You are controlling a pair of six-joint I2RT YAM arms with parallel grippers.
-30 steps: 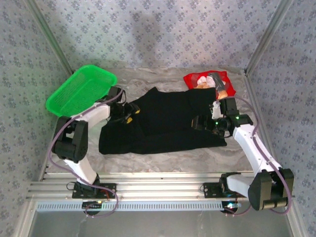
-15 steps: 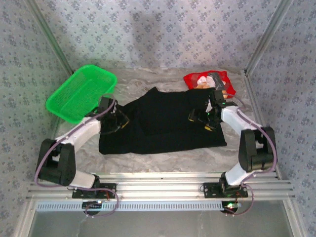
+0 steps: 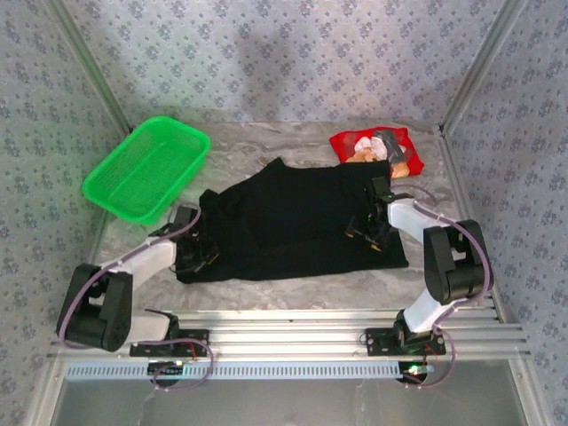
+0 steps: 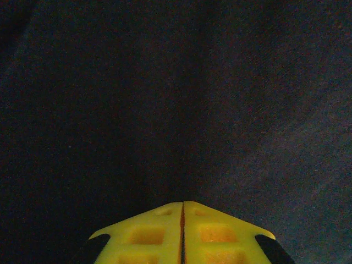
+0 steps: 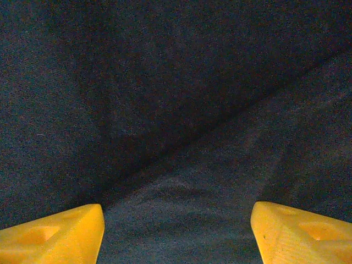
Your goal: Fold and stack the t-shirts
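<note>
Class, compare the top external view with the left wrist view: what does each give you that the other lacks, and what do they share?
Top external adds the green basket at the far left, the folded red t-shirt at the far right and the bare table. Left wrist adds a close look at the left end effector, its yellow fingers pressed together, shut. Both share the black t-shirt.

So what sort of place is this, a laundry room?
Probably a robotics test booth, not a laundry: a left arm and right arm bolted to an aluminium rail, patterned panels walling the table in, and a black t-shirt and green basket laid out for practice.
</note>
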